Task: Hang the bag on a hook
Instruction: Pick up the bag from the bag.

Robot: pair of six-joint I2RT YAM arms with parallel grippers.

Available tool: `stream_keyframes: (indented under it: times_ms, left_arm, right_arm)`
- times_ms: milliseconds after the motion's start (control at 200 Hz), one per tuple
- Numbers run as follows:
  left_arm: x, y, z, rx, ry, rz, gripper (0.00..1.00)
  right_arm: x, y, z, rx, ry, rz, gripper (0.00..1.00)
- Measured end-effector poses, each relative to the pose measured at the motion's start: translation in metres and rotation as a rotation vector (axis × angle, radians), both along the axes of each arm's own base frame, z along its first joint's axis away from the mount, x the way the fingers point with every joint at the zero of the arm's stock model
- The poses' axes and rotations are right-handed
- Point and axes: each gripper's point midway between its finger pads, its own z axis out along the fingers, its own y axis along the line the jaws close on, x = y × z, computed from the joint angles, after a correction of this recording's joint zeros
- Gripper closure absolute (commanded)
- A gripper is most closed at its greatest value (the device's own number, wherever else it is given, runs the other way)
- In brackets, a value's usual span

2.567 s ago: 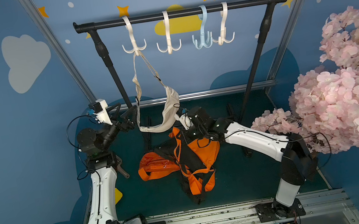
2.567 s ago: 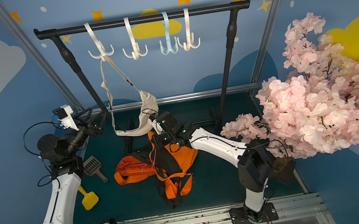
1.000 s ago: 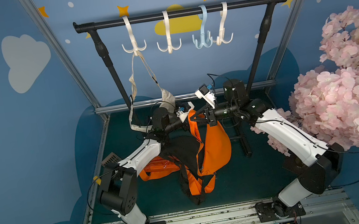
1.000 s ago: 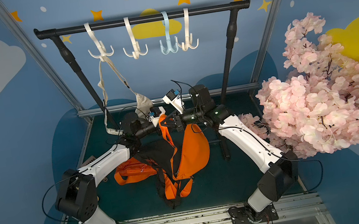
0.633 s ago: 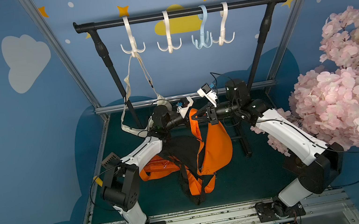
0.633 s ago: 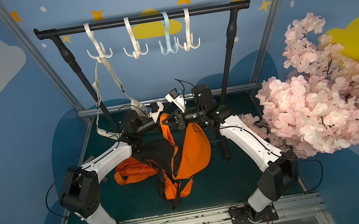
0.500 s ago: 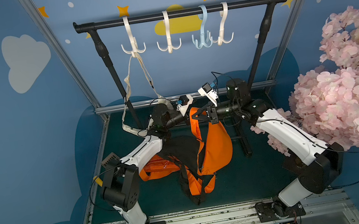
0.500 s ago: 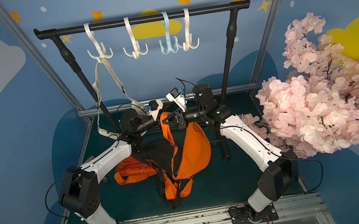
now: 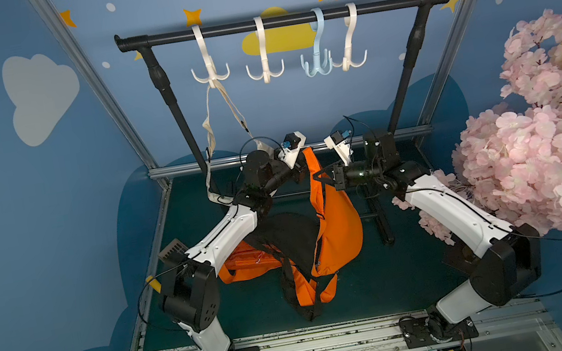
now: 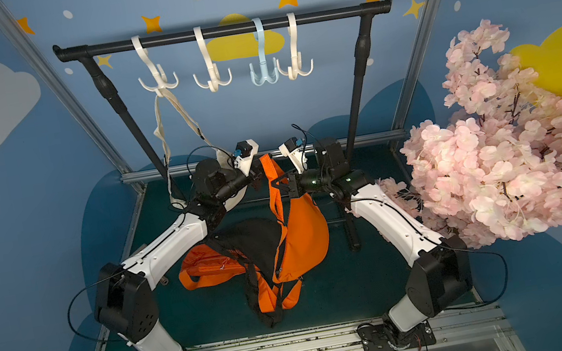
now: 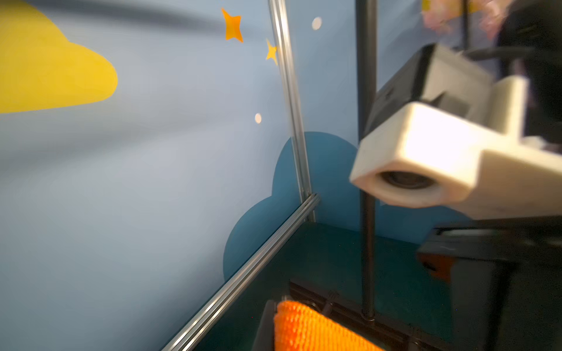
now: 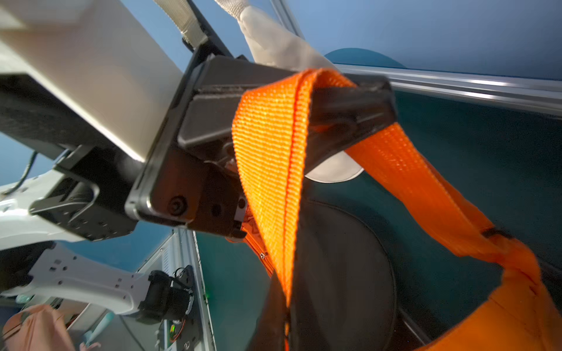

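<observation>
- Step in hand: passing the strap between the arms. The left gripper (image 9: pixel 301 176) is clamped on the orange strap (image 9: pixel 312 167). The right gripper (image 9: pixel 333 177) sits just beside it at 3 o'clock; parted or closed, I cannot tell.
- The bag (image 9: pixel 340 228) hangs from that strap at centre, beside a black-and-orange heap (image 9: pixel 282 238).
- Next, likely: raise the strap loop toward 12 o'clock onto a free hook (image 9: pixel 266 70). The 11 o'clock one already carries a beige strap (image 9: pixel 235 114).
- Dark green mat (image 9: pixel 386 282), blue walls (image 9: pixel 10 229). Blossoms (image 9: pixel 537 149) crowd 3 o'clock and the rack posts (image 9: pixel 175 105) stand close.
</observation>
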Motion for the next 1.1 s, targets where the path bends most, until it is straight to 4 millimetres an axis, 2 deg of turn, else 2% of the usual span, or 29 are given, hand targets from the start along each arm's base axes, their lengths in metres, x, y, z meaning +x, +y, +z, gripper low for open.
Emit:
stream_keyframes:
  times_ms: [115, 210, 305, 375, 501, 716, 841, 966, 1101]
  left_arm:
    - [0.014, 0.013, 0.005, -0.004, -0.004, 0.119, 0.96]
    - [0.021, 0.020, 0.005, -0.001, -0.002, 0.182, 0.96]
    - [0.024, 0.024, 0.002, 0.009, 0.008, 0.214, 0.96]
    - [0.025, 0.025, 0.000, 0.013, 0.012, 0.229, 0.96]
    - [0.025, 0.026, -0.001, 0.020, 0.013, 0.239, 0.96]
    - [0.026, 0.027, -0.003, 0.031, 0.011, 0.251, 0.96]
    - [0.027, 0.028, -0.004, 0.041, 0.010, 0.254, 0.96]
    - [0.027, 0.028, -0.006, 0.053, 0.012, 0.256, 0.96]
    - [0.027, 0.028, -0.007, 0.059, 0.014, 0.257, 0.96]
  right_arm:
    - [-0.003, 0.001, -0.027, -0.056, 0.034, -0.056, 0.53]
    - [-0.010, 0.008, -0.059, -0.100, 0.083, -0.088, 0.38]
    - [-0.019, 0.014, -0.088, -0.141, 0.121, -0.117, 0.33]
    - [-0.025, 0.019, -0.101, -0.156, 0.137, -0.135, 0.31]
    - [-0.036, 0.017, -0.104, -0.146, 0.128, -0.183, 0.30]
    - [-0.045, -0.014, -0.081, -0.080, 0.077, -0.321, 0.29]
    - [-0.054, -0.025, -0.077, -0.055, 0.063, -0.338, 0.30]
    - [-0.064, -0.017, -0.085, -0.054, 0.073, -0.298, 0.30]
    - [-0.075, 0.006, -0.100, -0.070, 0.098, -0.239, 0.31]
